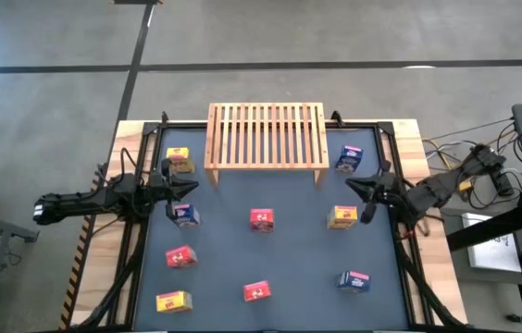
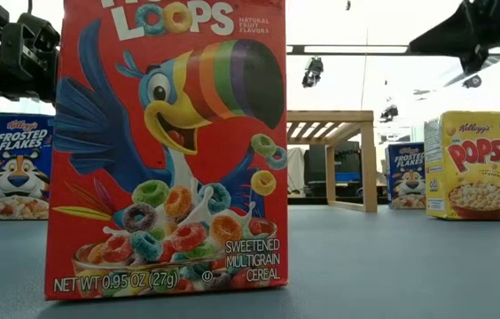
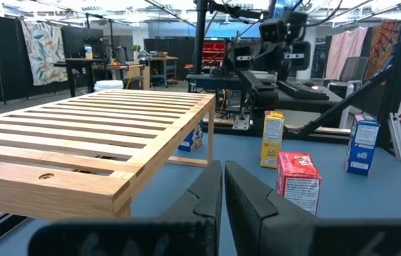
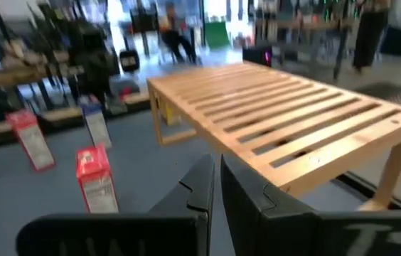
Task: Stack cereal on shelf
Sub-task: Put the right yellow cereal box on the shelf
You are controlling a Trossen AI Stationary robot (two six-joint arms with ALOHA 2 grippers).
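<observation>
Flanking the shelf (image 1: 267,135), left gripper (image 1: 190,188) and right gripper (image 1: 351,188), both closed.

The shelf (image 1: 267,135) was made of pale, bare wood with thin, smooth slats. The big red cereal box (image 2: 167,142) was made of shiny printed card, and a soft glow was seen on its front. The yellow cereal box (image 2: 468,165) was made of the same smooth card. The bench (image 1: 270,261) was covered with a dull, dark blue mat. Matt black plastic was seen on the left end effector (image 3: 222,200).
</observation>
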